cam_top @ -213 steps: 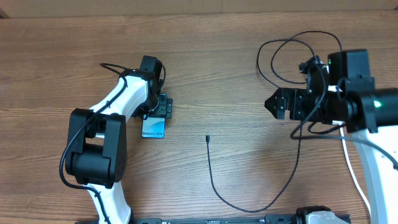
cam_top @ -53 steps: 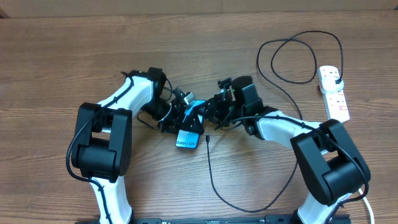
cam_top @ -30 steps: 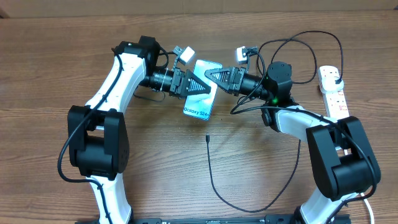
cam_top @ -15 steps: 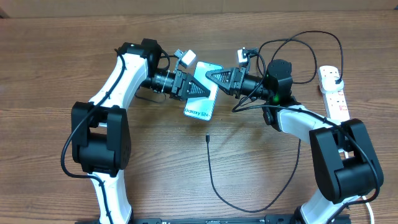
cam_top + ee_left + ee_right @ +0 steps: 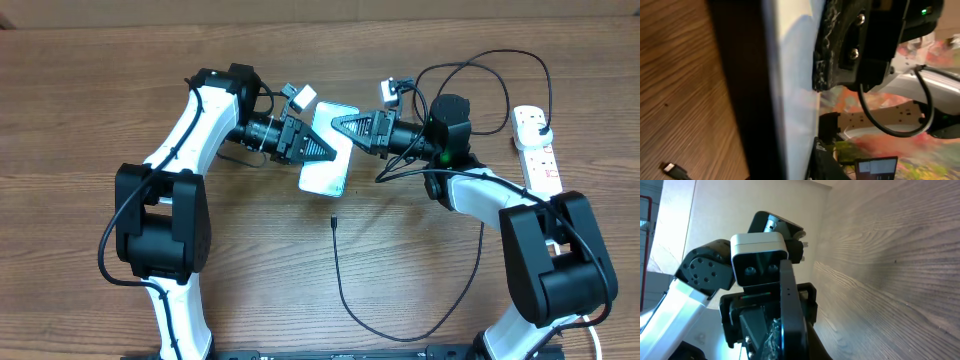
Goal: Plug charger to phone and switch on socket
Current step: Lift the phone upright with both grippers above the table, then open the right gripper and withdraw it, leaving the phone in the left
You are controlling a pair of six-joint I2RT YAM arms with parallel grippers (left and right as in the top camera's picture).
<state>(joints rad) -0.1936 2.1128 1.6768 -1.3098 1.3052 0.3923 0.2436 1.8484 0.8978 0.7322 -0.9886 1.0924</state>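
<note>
**Overhead.** The phone (image 5: 325,172) is up off the table (image 5: 80,100), tilted, between the two arms. The left gripper (image 5: 316,150) is clamped on its left long edge. The right gripper (image 5: 342,123) meets its upper right corner. Judgement: the two-arm hold steadies a slim, slippery body while it is re-gripped for plugging. The screen reads as a pale glossy slab, and glare washes out any text.

The charger (image 5: 345,290) is a thin, matte black, limp cable. Its plug tip (image 5: 333,222) lies on the wood just below the phone, untouched and not yet inserted. The cable loops away to the right of the phone toward the socket (image 5: 537,152). The socket is a white hard-plastic strip with red marks, well to the phone's right, and nothing is near its switches.

**Left wrist.** The phone (image 5: 790,90) fills the frame nearly edge-on, showing a dark rim and a smooth pale face. A black, rough-textured pad (image 5: 826,50) of the right gripper lies against that face. The plug tip (image 5: 671,169) sits low and left of the phone on the wood grain.

**Right wrist.** The phone (image 5: 790,300) shows as a thin dark edge, upright in frame. A white box-shaped camera housing (image 5: 759,255) on the left arm is just behind it. The right jaws stand narrow about the phone. Whether they actually clamp it or only touch it, I cannot tell from this angle.
</note>
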